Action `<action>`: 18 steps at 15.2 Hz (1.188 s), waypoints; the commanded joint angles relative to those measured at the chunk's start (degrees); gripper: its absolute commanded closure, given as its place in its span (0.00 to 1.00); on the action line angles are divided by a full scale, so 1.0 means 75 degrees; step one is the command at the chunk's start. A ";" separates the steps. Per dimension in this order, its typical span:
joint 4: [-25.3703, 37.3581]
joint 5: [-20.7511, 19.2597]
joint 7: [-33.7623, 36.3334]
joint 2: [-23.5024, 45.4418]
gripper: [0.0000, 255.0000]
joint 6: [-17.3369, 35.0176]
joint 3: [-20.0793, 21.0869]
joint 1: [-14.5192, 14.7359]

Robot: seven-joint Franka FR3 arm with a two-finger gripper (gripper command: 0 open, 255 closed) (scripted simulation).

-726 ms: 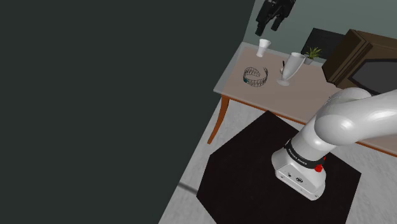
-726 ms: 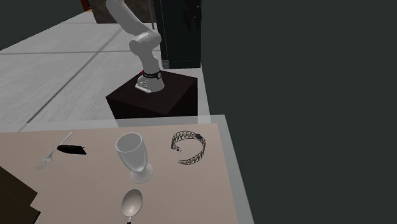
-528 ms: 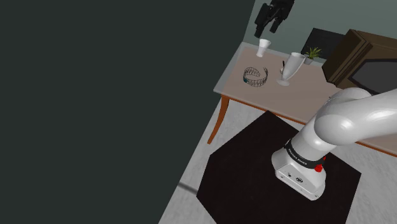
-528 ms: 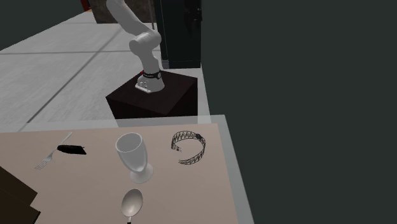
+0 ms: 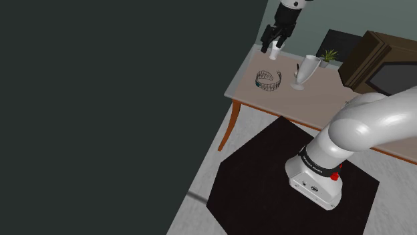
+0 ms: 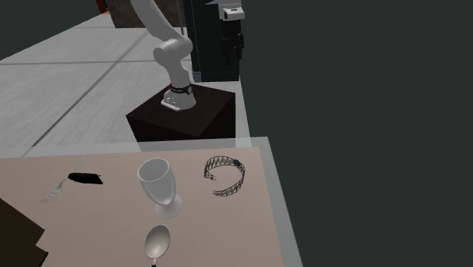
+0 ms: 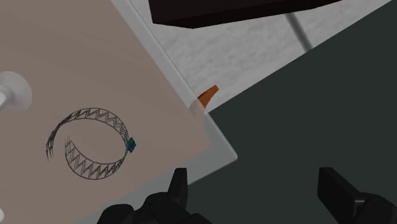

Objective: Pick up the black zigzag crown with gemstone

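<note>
Dark wire bent in zigzags makes the crown (image 5: 268,80), an open band with a small teal gem (image 7: 132,146) set at its middle. It lies flat on the pale brown table (image 5: 248,93), near the corner that stands closest to the dark wall (image 5: 107,100) in the shoulder view. In the second exterior view the crown (image 6: 224,176) rests near the table's right edge, just right of a white goblet (image 6: 159,186). A spoon (image 6: 156,243) lies nearer the camera, and a fork (image 6: 64,182) lies well off to the left.

The black gripper (image 5: 272,47) hangs in the air over the table's far side in the shoulder view, above the crown in the picture and in front of a small white cup (image 5: 276,53). The goblet (image 5: 304,70) stands to the crown's right there, with a small green plant (image 5: 328,55) beyond it.

In the wrist view the gripper (image 7: 257,184) has its two fingers (image 7: 180,184) standing well apart, with nothing between them but the dark ground past the table's corner. The crown (image 7: 89,143) lies off to one side of the nearer finger, untouched. The goblet's round foot (image 7: 13,92) shows close to it. An orange leg (image 7: 208,95) peeks out under the table's edge.

The white arm (image 5: 374,123) rises from its base on the dark box (image 6: 182,114).
</note>
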 commanded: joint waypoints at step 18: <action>0.0559 0.0705 -0.1670 0.4632 0.00 0.4176 -0.1791 -0.0531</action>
